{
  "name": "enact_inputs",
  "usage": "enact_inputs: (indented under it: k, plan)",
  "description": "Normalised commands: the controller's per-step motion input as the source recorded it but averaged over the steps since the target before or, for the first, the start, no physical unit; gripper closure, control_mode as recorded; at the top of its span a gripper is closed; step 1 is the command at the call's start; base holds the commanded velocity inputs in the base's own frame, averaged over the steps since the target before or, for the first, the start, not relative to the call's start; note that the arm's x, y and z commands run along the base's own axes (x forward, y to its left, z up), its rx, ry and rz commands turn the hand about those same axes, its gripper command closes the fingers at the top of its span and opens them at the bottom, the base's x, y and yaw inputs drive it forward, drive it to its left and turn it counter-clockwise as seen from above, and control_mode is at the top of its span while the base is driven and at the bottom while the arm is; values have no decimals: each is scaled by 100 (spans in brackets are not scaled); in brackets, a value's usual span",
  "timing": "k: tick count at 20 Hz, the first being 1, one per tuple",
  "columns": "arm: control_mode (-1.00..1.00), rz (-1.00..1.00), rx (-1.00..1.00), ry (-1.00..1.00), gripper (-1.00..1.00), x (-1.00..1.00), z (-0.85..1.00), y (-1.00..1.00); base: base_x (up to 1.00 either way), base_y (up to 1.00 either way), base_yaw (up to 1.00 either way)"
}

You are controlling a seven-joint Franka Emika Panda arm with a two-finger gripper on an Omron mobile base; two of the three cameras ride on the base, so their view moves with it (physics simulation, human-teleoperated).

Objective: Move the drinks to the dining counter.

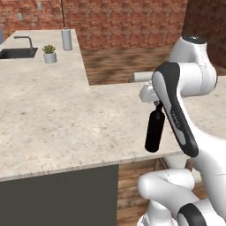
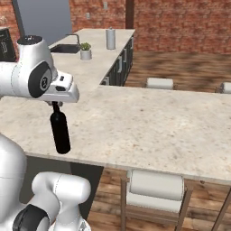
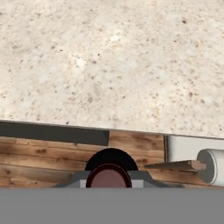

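one tall black glass wine bottle (image 1: 155, 131) hangs upright by its neck from the tool (image 1: 156, 103), whose fingers are clamped tight on it. it hangs over the near edge of the long beige speckled stone surface (image 2: 149, 122), off to the side of a pale grey cushioned stool (image 2: 155, 188).

One black wine bottle (image 2: 60, 131). One grey canister (image 2: 110, 39) far on the desk (image 2: 144, 117). One small potted plant (image 2: 85, 51). One sink (image 1: 16, 53) with one faucet (image 1: 25, 40). Three pale cushioned stools: one near (image 2: 155, 189), two far (image 2: 159, 83) (image 2: 225, 87).

Brick wall (image 1: 132, 22), wood floor (image 2: 180, 67)
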Motion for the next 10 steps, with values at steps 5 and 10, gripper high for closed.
enact_inputs:
  k: [5, 10]
  plan:
    - [-100, 0, 22, 0, 100, 65, 0, -88, 0, 0, 0]
    - [-100, 0, 11, -1, 100, 71, 0, -59, 0, 0, 0]
